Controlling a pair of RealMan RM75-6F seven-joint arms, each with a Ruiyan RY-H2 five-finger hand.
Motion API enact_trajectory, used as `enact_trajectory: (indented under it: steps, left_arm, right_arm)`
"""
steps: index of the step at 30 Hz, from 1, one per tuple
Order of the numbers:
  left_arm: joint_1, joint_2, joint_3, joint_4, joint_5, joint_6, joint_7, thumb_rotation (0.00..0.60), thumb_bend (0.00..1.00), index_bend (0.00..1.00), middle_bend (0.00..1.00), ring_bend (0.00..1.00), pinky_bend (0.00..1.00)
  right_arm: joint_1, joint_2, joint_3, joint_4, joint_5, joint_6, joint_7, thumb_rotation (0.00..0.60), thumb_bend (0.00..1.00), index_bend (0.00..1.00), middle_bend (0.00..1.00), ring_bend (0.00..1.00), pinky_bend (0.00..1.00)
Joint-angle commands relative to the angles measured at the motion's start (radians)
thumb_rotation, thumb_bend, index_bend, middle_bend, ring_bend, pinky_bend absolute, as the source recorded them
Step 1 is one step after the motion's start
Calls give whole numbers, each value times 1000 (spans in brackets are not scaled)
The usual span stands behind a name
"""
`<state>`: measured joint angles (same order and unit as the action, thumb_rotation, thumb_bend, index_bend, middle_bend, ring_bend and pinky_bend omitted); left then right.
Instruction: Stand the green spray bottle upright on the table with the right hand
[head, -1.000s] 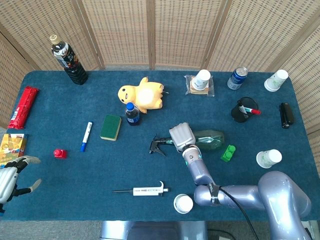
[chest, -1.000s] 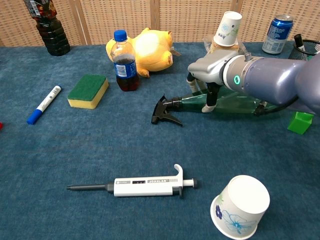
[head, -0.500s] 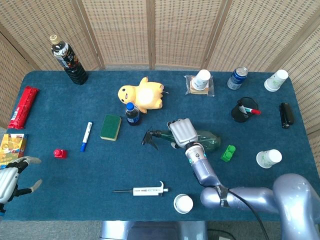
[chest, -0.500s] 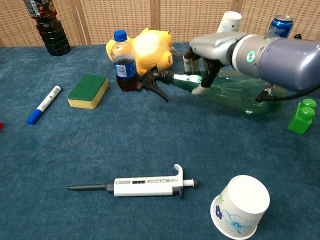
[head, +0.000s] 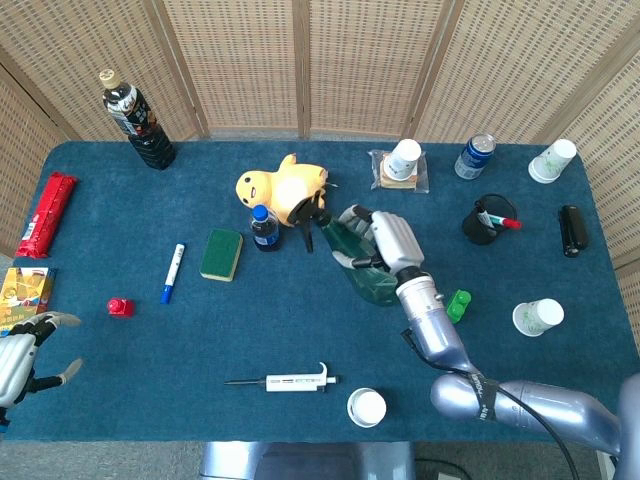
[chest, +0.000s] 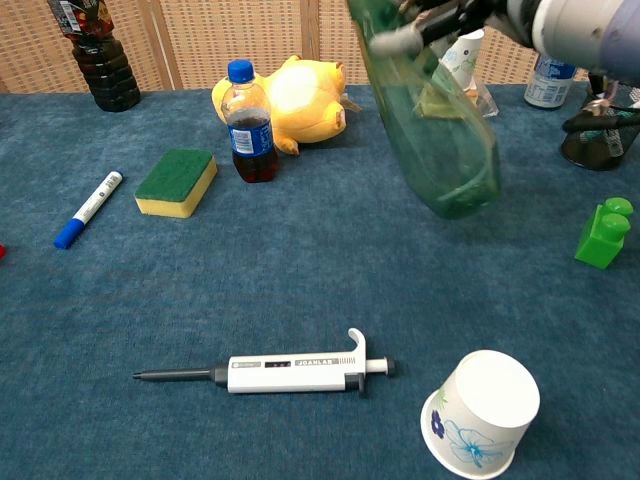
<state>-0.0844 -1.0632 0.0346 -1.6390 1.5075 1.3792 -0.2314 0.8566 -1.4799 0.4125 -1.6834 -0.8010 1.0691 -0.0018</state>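
Note:
My right hand (head: 385, 243) grips the green spray bottle (head: 358, 262) around its upper body and holds it off the table, tilted, base low and black trigger head (head: 308, 218) up toward the yellow plush. In the chest view the bottle (chest: 430, 130) hangs above the cloth with its top cut off by the frame's upper edge, and only part of the right hand (chest: 440, 20) shows. My left hand (head: 22, 358) hovers above the table's near left edge, fingers apart, holding nothing.
A yellow plush (head: 283, 188) and a small cola bottle (head: 264, 228) stand just left of the raised bottle. A green block (head: 457, 305) lies to its right, a pipette (head: 285, 381) and a paper cup (head: 367, 407) nearer me. A sponge (head: 222, 254) and marker (head: 172, 272) lie further left.
The right hand has lifted the spray bottle from lying flat on the table and swung it toward upright, the trigger head rising toward the plush.

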Motion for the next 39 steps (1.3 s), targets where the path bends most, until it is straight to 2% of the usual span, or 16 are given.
enact_trajectory:
  steps: [1, 4, 7, 19, 30, 39]
  left_arm:
    - [-2, 14, -1, -21, -7, -5, 23, 600, 328, 295, 320, 236, 206]
    - [-2, 24, -1, -37, -11, -7, 42, 600, 328, 291, 320, 236, 206]
    - [-4, 34, -1, -54, -15, -12, 63, 600, 328, 291, 320, 235, 205]
    - [-12, 59, 2, -106, -10, -21, 123, 600, 329, 289, 319, 233, 205]
    - [-17, 76, 5, -144, 1, -22, 159, 600, 328, 289, 319, 232, 204]
    - [-18, 86, 9, -162, 6, -24, 172, 600, 328, 286, 318, 232, 204]
  right_arm:
    - [-121, -33, 92, 2, -115, 20, 331, 600, 342, 706, 636, 529, 573]
    - [-147, -67, 94, 25, -147, 42, 417, 600, 340, 706, 636, 529, 574]
    - [-167, -104, 75, 64, -207, 73, 472, 600, 338, 706, 636, 529, 573]
    - [-202, -244, -9, 287, -416, 202, 568, 600, 326, 703, 635, 523, 572]
    - [-210, -372, -51, 510, -513, 304, 575, 600, 315, 695, 629, 512, 554]
    - [-217, -451, -49, 652, -538, 351, 621, 600, 304, 691, 627, 504, 549]
